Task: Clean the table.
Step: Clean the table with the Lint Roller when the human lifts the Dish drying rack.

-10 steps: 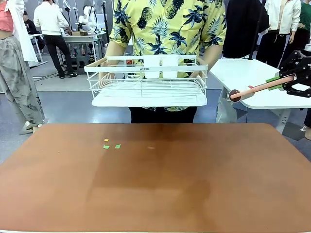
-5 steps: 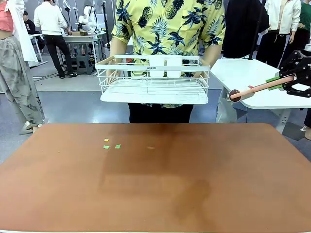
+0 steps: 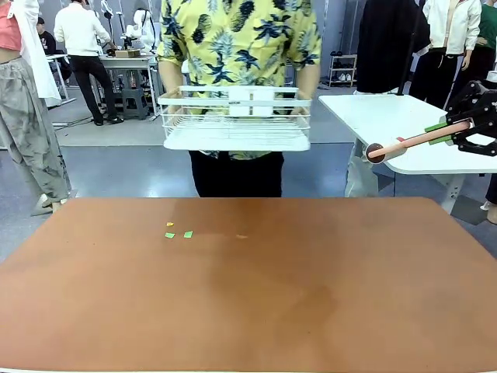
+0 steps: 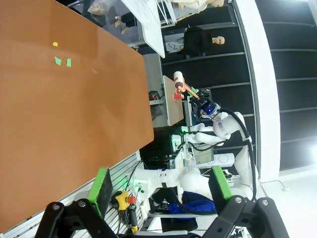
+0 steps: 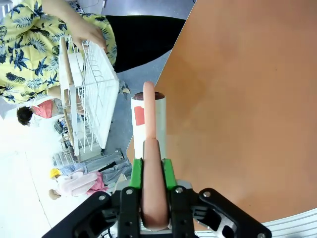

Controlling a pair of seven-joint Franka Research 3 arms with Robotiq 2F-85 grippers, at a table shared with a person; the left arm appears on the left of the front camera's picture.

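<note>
Item: table, reddish-brown top, front and centre; green and yellow paper scraps left of centre, not yet cleared. Right gripper clamped on lint roller handle, raised beyond the right edge. Left gripper wide apart, empty; white wire rack in person's hands past the far edge.
</note>
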